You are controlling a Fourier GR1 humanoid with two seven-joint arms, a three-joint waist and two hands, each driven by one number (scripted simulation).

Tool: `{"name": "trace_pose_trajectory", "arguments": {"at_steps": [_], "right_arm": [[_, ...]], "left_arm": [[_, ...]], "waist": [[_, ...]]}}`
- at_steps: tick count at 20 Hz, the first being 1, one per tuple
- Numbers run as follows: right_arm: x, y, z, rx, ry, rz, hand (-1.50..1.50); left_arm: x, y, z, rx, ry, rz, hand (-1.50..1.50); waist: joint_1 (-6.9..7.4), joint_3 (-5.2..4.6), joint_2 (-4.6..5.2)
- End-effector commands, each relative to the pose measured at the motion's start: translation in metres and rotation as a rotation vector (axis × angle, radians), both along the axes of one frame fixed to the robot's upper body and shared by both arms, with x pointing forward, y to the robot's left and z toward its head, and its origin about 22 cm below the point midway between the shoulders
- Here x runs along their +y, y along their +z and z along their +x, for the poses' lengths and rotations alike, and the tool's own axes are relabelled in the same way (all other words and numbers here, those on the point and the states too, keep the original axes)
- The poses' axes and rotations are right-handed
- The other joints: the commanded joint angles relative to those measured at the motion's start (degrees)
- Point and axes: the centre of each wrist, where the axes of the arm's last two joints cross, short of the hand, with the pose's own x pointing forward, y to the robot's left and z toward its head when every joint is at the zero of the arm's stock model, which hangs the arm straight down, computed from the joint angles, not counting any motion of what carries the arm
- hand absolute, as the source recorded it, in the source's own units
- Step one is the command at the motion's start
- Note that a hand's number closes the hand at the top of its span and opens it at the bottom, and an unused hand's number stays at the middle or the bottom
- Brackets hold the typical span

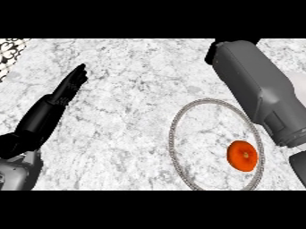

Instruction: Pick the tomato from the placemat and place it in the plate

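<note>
One red tomato [242,155] lies in the round plate [175,134], toward its right side, on the marble counter [129,147]. Well apart at the left, the left hand [50,109] holds nothing, fingers straight and together. Only a dark sliver of the right hand [210,53] shows past its grey forearm [261,89]; whether it is open or closed cannot be told. A black-and-white patterned floor shows at the upper left.

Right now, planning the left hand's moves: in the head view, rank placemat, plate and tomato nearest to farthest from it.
From the left hand:
1. plate, to the hand's lower right.
2. tomato, in the plate's right half.
3. placemat, at the right edge, behind the right forearm.
</note>
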Motion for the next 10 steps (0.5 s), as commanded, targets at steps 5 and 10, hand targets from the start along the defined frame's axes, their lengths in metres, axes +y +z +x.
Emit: {"name": "trace_pose_trajectory", "arguments": {"at_steps": [5, 10], "right_arm": [[0.009, 0.033, 0.009, -0.238, -0.312, -0.120, 1.50], [-0.012, 0.022, 0.012, -0.228, -0.371, -0.192, 1.50]], "left_arm": [[0.006, -0.004, 0.002, 0.009, -0.013, 0.004, 0.00], [0.003, 0.005, 0.003, 0.005, 0.018, -0.012, 0.00]], "waist": [[-0.40, -0.07, -0.07], [-1.34, 0.10, -0.41]]}}
